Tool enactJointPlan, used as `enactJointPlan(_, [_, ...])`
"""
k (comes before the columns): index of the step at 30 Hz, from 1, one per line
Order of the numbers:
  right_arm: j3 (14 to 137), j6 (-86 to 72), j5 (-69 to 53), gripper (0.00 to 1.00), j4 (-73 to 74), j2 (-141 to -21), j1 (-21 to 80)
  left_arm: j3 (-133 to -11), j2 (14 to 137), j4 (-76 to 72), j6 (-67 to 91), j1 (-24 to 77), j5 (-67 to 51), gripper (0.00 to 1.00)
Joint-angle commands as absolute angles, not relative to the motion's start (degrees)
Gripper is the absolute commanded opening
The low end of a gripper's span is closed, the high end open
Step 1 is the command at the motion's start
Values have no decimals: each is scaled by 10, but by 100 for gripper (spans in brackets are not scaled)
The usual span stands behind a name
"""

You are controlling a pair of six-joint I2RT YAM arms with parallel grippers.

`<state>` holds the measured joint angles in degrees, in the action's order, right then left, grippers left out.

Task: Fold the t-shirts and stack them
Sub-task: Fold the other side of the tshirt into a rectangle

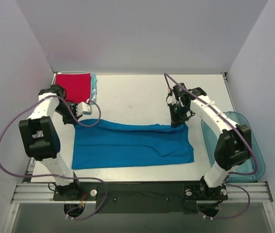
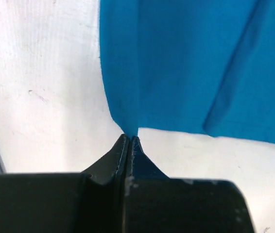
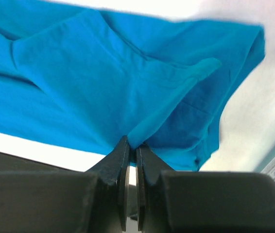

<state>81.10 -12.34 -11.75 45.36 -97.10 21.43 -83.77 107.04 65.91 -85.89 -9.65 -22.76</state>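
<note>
The bright blue cloth t-shirt (image 1: 132,145) is lying spread wide across the middle of the white bench (image 1: 137,97). The left fingers (image 2: 124,145) are clamping together on its far left corner, and the right fingers (image 3: 123,148) are pinching its far right corner. A folded red t-shirt (image 1: 73,86) is sitting at the bench's far left corner.

Blue t-shirt (image 1: 132,148): soft matt cloth

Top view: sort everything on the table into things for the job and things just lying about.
Job: blue t-shirt, laid out; left gripper and right gripper, jaws shut on its far edge; folded red t-shirt, far left, with a light teal t-shirt showing at its edge.
Lying about: translucent blue bin, right edge.
</note>
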Motion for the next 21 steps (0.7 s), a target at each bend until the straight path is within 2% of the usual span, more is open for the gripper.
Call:
enactJointPlan(1, [731,-140,-124,0,483,-925,215,-754,993,666,-943,-103,-207,0])
enactJointPlan(5, [678,-156,-135,0,447,-941,218,-698,981,665,-966,-104,-174,0])
enactJointPlan(11, [652,-163,-111,0,431,-966,214,-690,973,673,-993,-105,-117,0])
enactJointPlan(14, [654,-158,-109,0,429,-979,214,-698,971,660,-987,-105,-124,0])
enactJointPlan(18, [706,-152,-105,0,432,-992,201,-763,983,614,-872,-105,-217,0])
enactJointPlan(21, [802,-145,-100,0,432,-1022,175,-789,984,533,-810,-105,-240,0])
